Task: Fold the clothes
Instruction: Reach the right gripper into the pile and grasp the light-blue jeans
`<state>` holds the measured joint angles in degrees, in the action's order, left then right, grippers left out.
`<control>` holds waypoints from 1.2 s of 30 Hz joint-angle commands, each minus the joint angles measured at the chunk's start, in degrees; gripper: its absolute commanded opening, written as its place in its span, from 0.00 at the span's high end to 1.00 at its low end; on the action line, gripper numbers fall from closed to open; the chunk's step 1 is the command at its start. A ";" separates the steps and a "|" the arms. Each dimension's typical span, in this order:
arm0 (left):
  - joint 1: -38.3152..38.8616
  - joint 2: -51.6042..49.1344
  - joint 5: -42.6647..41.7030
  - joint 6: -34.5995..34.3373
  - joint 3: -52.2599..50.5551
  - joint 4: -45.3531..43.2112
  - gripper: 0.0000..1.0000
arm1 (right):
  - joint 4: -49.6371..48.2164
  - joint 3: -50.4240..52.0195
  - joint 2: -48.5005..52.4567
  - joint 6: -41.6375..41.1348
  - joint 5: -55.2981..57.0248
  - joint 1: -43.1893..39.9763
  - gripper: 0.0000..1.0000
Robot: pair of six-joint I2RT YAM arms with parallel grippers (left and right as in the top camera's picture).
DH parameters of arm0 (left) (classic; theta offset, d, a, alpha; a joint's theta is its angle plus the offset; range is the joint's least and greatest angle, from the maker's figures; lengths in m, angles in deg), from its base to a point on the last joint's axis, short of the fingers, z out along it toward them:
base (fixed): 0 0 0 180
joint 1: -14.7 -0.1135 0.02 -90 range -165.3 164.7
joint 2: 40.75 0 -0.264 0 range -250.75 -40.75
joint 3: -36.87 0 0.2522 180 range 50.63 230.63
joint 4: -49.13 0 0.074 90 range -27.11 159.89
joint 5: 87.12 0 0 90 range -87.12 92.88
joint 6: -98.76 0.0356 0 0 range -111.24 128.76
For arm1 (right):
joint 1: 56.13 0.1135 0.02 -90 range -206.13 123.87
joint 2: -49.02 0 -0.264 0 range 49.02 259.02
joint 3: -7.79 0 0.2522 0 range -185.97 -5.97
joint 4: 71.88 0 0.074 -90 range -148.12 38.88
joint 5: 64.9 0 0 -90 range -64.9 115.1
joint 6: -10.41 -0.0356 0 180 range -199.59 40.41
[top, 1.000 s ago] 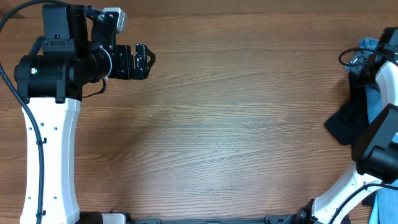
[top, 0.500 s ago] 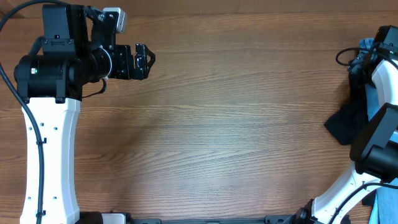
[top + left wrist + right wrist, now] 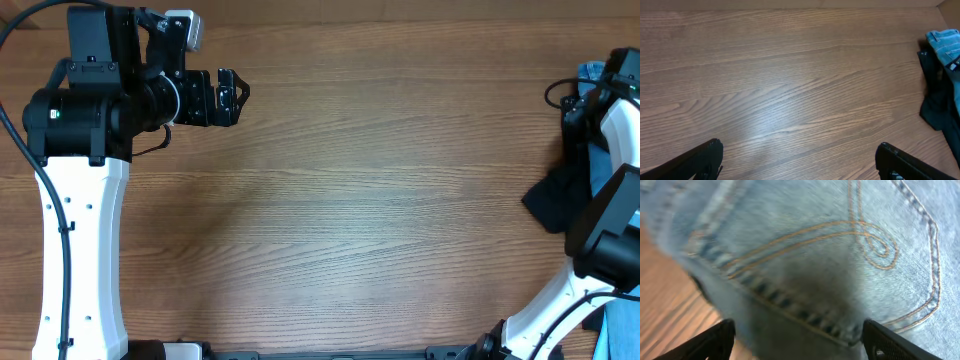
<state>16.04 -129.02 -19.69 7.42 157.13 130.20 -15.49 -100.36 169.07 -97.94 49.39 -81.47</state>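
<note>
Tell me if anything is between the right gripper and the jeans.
Nothing visible does. In the right wrist view the jeans fill the frame just past the right gripper, its jaws apart, no other cloth across them. The black garment lies beside them.

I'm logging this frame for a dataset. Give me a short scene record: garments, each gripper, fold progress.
jeans: light-blue denim, bunched at the table's right edge
black garment: against the jeans
left gripper: open, over wooden table, holding nothing
right gripper: open, close over the stitched back pocket; contact unclear
fold progress: not yet started
</note>
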 commanded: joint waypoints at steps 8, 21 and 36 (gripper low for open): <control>-0.46 -0.13 -1.27 0.07 1.46 -0.28 0.00 | 2.14 -2.08 -0.22 1.27 -10.91 -2.73 0.85; -0.59 -0.11 -1.27 0.07 1.46 -1.16 0.00 | 7.52 -3.21 -22.67 7.56 -35.12 3.89 0.96; -0.59 -0.02 -1.27 0.09 1.68 -2.45 0.00 | 4.72 -3.19 -23.82 5.35 -16.92 -5.90 0.94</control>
<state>16.04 -129.02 -19.71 7.42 157.17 128.32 -9.89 -101.28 147.96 -88.91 28.10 -84.07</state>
